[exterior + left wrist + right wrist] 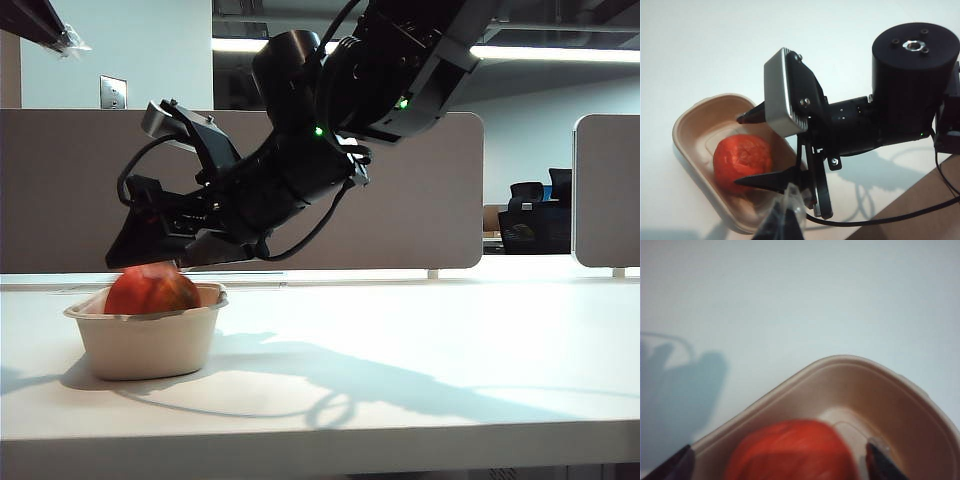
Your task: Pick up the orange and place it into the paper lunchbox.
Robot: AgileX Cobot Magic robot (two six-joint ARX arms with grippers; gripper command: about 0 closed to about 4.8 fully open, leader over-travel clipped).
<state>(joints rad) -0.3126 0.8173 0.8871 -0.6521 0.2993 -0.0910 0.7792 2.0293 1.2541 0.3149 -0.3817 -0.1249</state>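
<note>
Wrinkled reddish-orange fruit (742, 161) sits in beige pulp lunchbox (692, 112), tabletop's left end. Right gripper (747, 150) fingers spread astride; lift straight up, clear rim. Left gripper (782, 220) closed, empty.

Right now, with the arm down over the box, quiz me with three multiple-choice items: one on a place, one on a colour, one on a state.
1. Where is the orange?
A. On the table beside the box
B. Inside the paper lunchbox
C. Lifted clear above the table

2. What colour is the paper lunchbox?
A. Beige
B. Blue
C. Black

3. How is the right hand?
A. Open, one finger on each side of the orange
B. Closed and empty, far from the box
C. Carrying the lunchbox

Answers:
1 B: the fruit sits within the box's rim.
2 A: its walls show pale beige pulp.
3 A: the left wrist view shows the fingers spread around the fruit, over the box.

The left hand is shut and hangs apart from the orange.
</note>
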